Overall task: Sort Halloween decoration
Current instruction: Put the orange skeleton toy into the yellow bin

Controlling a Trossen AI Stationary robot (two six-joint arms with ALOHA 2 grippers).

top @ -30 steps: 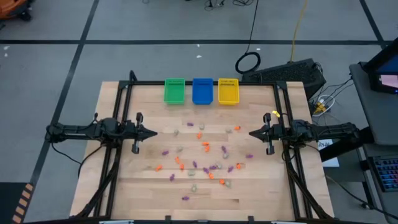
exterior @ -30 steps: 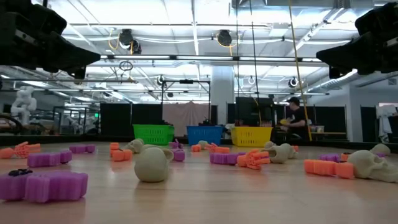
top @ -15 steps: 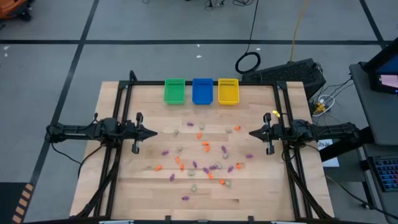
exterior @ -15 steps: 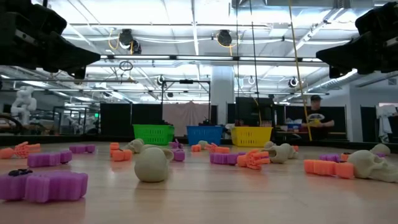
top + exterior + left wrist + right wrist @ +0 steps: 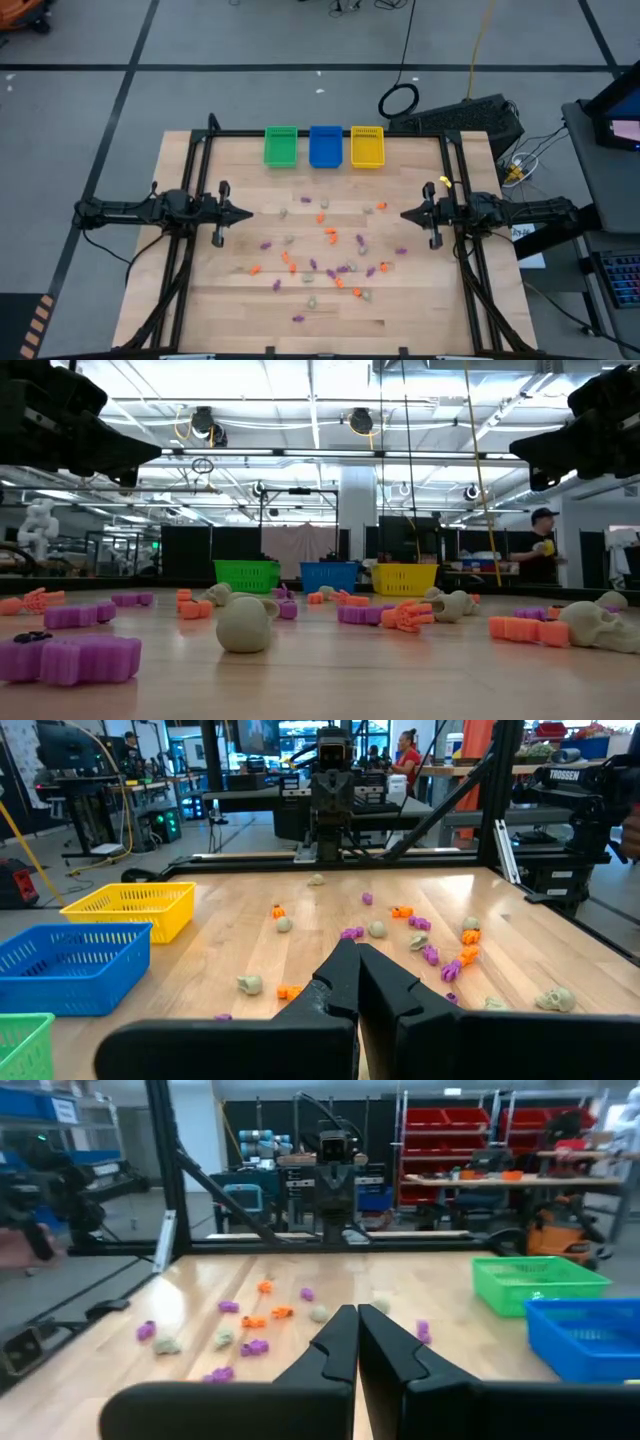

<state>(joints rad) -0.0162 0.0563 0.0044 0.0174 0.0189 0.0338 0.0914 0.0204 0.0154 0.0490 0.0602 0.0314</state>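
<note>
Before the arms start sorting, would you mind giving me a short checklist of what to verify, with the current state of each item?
1. Left gripper empty and shut, at the table's left side: ok.
2. Right gripper empty and shut, at the right side: ok.
3. Green bin, blue bin and yellow bin in a row at the far edge, upright: ok.
4. Bins hold no trinkets yet: ok, as far as the high view shows.
5. Trinkets scattered on the table between the arms, none sorted: ok.
6. Person in the room behind, away from the table: ok.
</note>
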